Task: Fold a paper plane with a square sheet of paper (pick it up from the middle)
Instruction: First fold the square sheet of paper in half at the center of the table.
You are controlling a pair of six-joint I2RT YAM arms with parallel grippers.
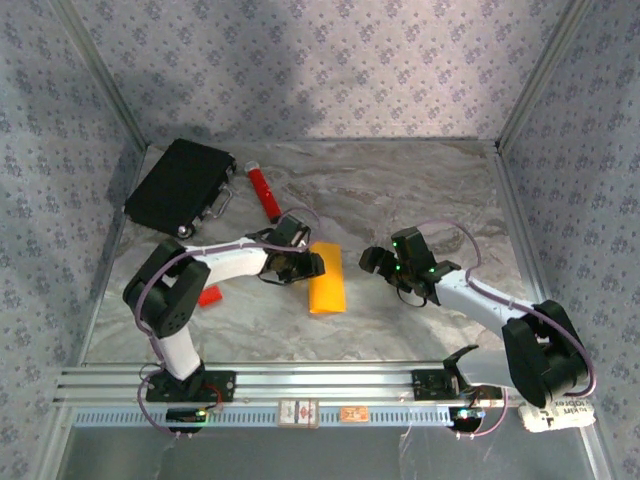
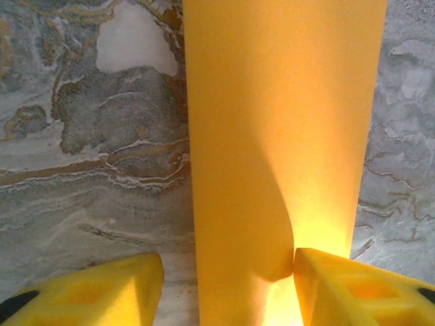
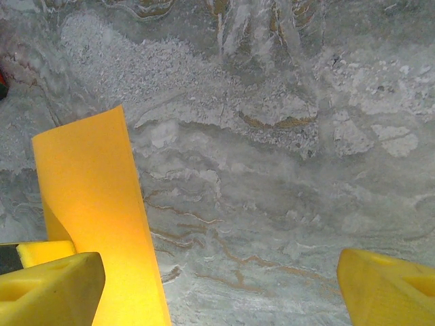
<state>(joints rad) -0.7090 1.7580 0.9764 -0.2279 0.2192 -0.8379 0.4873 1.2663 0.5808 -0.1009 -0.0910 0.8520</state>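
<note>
two hands are near the square sheet of paper (image 1: 327, 291). it lies on the desk (image 1: 420, 190) between them, folded over into a long strip. the left hand (image 1: 308, 266) is half open around one long edge of the strip. one finger (image 2: 353, 292) touches the puffed-up top layer and the other stands just beside the paper, so nothing is pinched. the right hand (image 1: 376, 262) is wide open, holds nothing, and sits just beside the strip. i think the fold is not flat yet. to do it well, keep the edges lined up. press softly on the puffy part, then slide slowly along the fold so the paper does not slip.
</note>
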